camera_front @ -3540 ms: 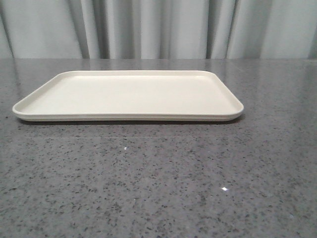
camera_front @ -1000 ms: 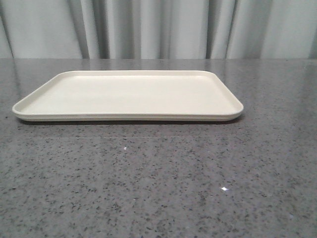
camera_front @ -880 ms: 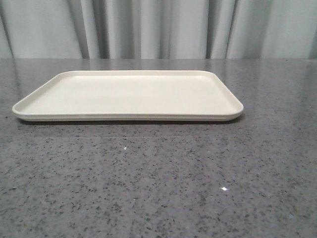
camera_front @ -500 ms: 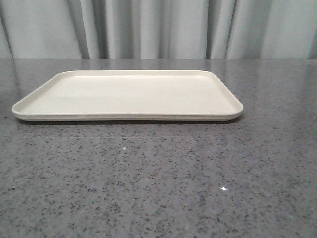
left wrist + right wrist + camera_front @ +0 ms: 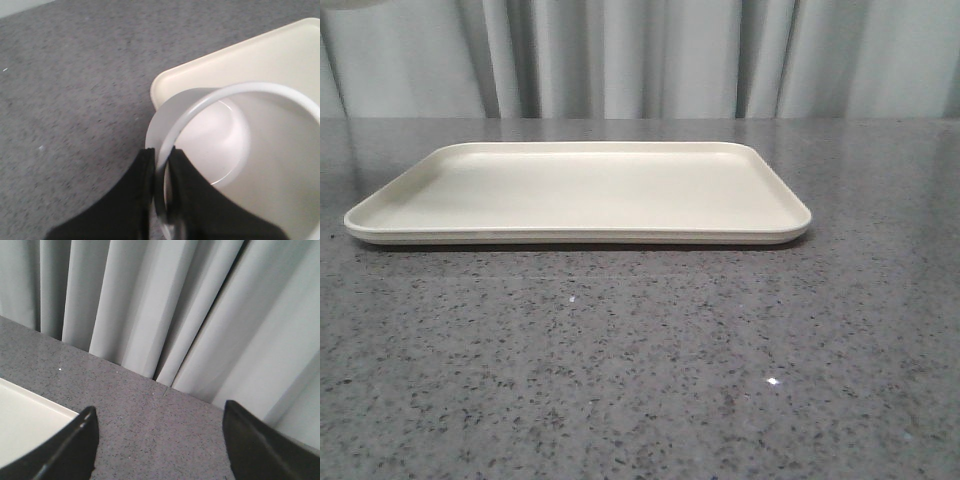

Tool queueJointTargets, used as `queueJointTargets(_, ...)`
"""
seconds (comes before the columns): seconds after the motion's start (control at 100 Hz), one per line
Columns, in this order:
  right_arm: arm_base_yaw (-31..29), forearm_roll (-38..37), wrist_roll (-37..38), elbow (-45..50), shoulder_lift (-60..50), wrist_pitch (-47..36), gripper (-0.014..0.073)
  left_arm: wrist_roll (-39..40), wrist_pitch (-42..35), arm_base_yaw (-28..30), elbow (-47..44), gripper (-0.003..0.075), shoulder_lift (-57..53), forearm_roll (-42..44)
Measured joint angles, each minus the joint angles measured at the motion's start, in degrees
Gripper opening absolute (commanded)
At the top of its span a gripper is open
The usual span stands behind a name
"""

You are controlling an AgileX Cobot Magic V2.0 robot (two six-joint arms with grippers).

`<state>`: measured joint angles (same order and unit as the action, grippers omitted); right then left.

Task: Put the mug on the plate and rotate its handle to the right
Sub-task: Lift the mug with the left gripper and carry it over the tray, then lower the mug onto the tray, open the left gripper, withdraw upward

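Speckled grey table (image 5: pixel 640 380), cream plate (image 5: pixel 380 215) lying flat

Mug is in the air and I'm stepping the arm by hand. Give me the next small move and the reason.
Probably carry the mug further in over the plate, then lower. The left end effector pinches its rim, and the mug hangs above the plate's corner; the front view shows nothing on the plate yet.

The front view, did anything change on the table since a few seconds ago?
Almost nothing. A pale sliver has appeared at the top left corner; what it is cannot be told from that view. The plate lies where it was on the grey table, with nothing on it, in front of the curtain.
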<state>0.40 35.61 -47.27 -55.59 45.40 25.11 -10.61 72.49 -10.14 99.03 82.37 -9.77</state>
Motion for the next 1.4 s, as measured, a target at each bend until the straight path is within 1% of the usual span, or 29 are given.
queueJointTargets(0.23, 0.0, 0.0, 0.0, 0.0, 0.0, 0.0, 0.0525, 0.3, -2.4, -8.5, 2.6, -0.0020, 7.8, -0.3)
queueJointTargets(0.34, 0.0, 0.0, 0.0, 0.0, 0.0, 0.0, 0.0525, 0.7, -4.7, -10.9, 2.7, -0.0020, 11.3, -0.3)
queueJointTargets(0.51, 0.0, 0.0, 0.0, 0.0, 0.0, 0.7, 0.0525, 1.1, -6.0, -13.5, 2.7, -0.0020, 16.0, -0.3)
queueJointTargets(0.74, 0.0, 0.0, 0.0, 0.0, 0.0, 1.3, 0.0525, 1.1, -7.6, -14.2, 2.7, -0.0020, 20.1, -0.3)
queueJointTargets(1.13, 0.0, 0.0, 0.0, 0.0, 0.0, 1.3, 0.0525, 1.1, -7.2, -14.2, 2.9, -0.0020, 23.2, -0.7)
queueJointTargets(1.4, 0.0, 0.0, 0.0, 0.0, 0.0, 1.3, 0.0525, 1.2, -7.1, -14.2, 2.9, -0.0020, 23.3, -0.9)
